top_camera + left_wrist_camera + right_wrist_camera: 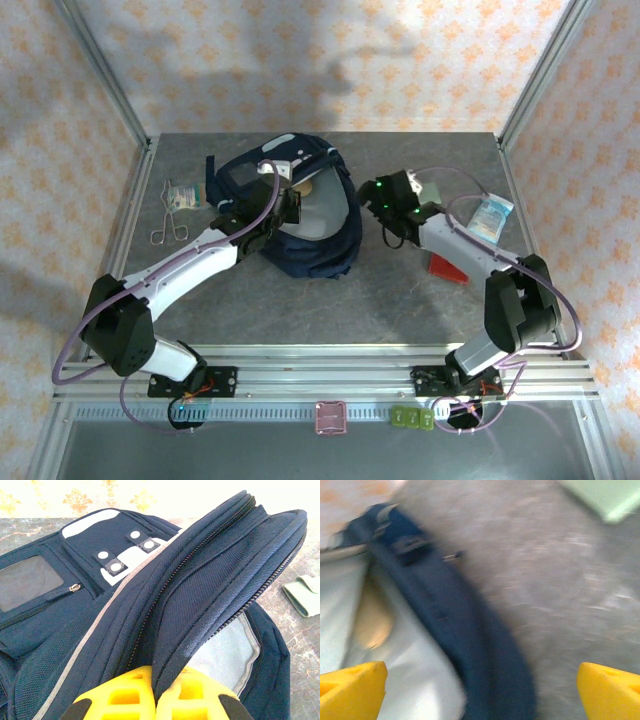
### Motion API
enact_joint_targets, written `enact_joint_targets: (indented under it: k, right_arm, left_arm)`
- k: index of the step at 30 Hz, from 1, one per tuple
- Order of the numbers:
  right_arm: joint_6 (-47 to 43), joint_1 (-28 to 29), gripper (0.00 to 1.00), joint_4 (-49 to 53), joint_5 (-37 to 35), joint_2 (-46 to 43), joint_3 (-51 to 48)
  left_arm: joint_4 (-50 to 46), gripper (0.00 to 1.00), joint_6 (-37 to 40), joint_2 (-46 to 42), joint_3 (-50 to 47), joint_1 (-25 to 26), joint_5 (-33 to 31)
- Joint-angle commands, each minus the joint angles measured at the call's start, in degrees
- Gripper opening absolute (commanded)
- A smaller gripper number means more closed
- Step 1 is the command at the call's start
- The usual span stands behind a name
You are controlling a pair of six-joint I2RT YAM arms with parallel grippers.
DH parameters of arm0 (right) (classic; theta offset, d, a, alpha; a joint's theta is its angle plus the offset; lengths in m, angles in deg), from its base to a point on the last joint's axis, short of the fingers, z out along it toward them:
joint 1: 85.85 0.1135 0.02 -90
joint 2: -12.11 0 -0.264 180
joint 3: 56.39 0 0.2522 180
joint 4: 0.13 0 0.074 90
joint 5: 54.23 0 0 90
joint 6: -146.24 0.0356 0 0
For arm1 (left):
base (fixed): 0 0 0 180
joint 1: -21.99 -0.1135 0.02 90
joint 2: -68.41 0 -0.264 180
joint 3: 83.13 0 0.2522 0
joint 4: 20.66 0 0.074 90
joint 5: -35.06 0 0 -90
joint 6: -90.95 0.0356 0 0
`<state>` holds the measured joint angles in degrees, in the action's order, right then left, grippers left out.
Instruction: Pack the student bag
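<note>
My left gripper (155, 696) is clamped on the zipper rim of the bag (335, 248). My right gripper (480, 695) hangs spread wide, just beside the bag's right side.

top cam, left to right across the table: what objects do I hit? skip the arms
metal scissor-like tool → student bag → red wedge → white-and-blue packet. The small packet beside the tool is left out, since it overlaps the tool sideways.
</note>
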<state>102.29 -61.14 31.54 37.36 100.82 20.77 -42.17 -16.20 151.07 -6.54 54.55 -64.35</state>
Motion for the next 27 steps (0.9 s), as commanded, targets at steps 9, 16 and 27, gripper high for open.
enact_joint_targets:
  k: [9,16,27]
  right_arm:
    - [20.1,-14.67,0.99,19.55,5.35,2.81,3.29]
    - [30.54,-16.83,0.98,26.94,4.01,5.52,7.67]
    - [33.61,-18.82,0.98,23.8,6.06,13.79,8.94]
  left_arm:
    - [4.84,0.0,-2.45,-2.76,-0.1,0.32,-0.44]
    - [5.19,0.0,-2.63,-2.76,-0.45,0.32,-0.08]
    - [6.17,0.0,-3.24,-2.48,-1.17,0.32,1.03]
